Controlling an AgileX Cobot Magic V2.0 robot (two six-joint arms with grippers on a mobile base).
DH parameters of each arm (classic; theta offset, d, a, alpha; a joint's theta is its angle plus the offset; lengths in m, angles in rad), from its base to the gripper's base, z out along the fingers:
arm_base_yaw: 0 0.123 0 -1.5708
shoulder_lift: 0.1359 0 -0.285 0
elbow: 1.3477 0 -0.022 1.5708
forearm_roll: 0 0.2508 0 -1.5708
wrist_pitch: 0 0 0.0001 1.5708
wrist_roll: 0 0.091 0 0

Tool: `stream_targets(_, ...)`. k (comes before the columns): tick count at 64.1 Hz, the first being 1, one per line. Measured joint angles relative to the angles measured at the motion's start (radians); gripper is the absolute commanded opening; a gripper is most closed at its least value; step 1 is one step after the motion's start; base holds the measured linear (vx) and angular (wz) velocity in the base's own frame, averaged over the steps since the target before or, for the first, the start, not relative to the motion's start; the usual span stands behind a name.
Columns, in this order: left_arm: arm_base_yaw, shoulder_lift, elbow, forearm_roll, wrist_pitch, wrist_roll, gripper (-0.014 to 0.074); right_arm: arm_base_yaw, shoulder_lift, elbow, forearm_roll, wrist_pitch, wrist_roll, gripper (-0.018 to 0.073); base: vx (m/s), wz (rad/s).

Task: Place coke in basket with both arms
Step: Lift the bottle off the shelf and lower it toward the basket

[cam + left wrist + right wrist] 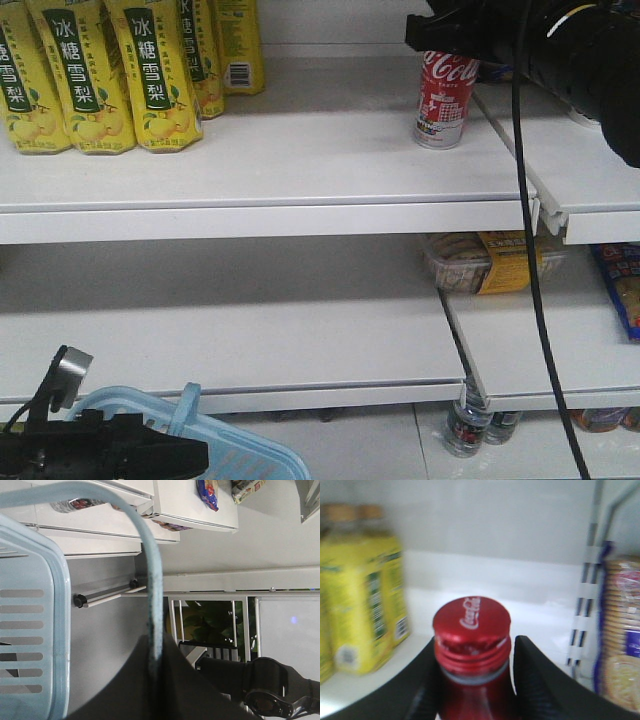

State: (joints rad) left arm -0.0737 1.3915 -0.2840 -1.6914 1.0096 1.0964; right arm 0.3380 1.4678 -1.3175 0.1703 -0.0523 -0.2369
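Coke [443, 98] is upright at the top shelf [300, 160], right end, just left of the shelf divider rail, well apart from the yellow pear-drink bottles [100, 70] at far left. My right gripper [476, 680] is around its neck: in the right wrist view the black fingers [540, 680] sit either side, just under the red cap [471, 620]. A thin bright gap shows between the right finger and the bottle. The left finger looks touching, but the frame is blurred there, so I can't tell if I'm actually clamped.

Left gripper [155, 680] has the basket [30, 605] by its flat swing handle [152, 580]; handle runs straight into the black gripper body, closed on it as far as I can see. In the front view the basket sits low at near left, below the lower shelf.

Handling, my read:
- Slim aluminium bottle, stiff, painted skin, likely slippery. Full or empty unknown; assume full.
- Neck grip under the cap's threaded collar gives a mechanical stop if it slips.
- Tall and narrow, so it tips easily. Lift straight up before pulling clear.
- Biscuit pack [620, 640] sits close on the right; keep clear.
- Lower it into the basket, don't drop it; the basket hangs from one handle and will swing.
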Motion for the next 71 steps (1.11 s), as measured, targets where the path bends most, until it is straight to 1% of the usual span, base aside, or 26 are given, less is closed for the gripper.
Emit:
stream_targets(9, 0.000, 0.000, 0.000, 0.000, 0.000, 0.000, -0.0006, 0.070, -0.058, 0.004, -0.044, 0.105, -0.030, -0.0008, 0.00, 0.00)
stream_targets(13, 0.000, 0.000, 0.000, 0.000, 0.000, 0.000, -0.0006, 0.115, -0.091, 0.007, -0.058, 0.150, -0.039, -0.0006, 0.00, 0.00)
stream_targets(23, 0.000, 0.000, 0.000, 0.000, 0.000, 0.000, -0.0006, 0.204, -0.161, 0.007, -0.062, 0.246, -0.044, -0.0005, 0.00, 0.00)
stream_targets(35, 0.000, 0.000, 0.000, 0.000, 0.000, 0.000, -0.0006, 0.290, -0.271, 0.065, -0.060, 0.264, -0.045, -0.0005, 0.00, 0.00)
stream_targets(41, 0.000, 0.000, 0.000, 0.000, 0.000, 0.000, -0.0006, 0.324, -0.334, 0.122, -0.042, 0.264, -0.045, -0.0005, 0.00, 0.00)
stream_targets(51, 0.000, 0.000, 0.000, 0.000, 0.000, 0.000, -0.0006, 0.399, -0.418, 0.256, 0.021, 0.265, -0.045, -0.0005, 0.00, 0.00)
stream_targets(71, 0.000, 0.000, 0.000, 0.000, 0.000, 0.000, -0.0006, 0.562, -0.398, 0.481, 0.171, 0.271, -0.045, -0.0005, 0.00, 0.00)
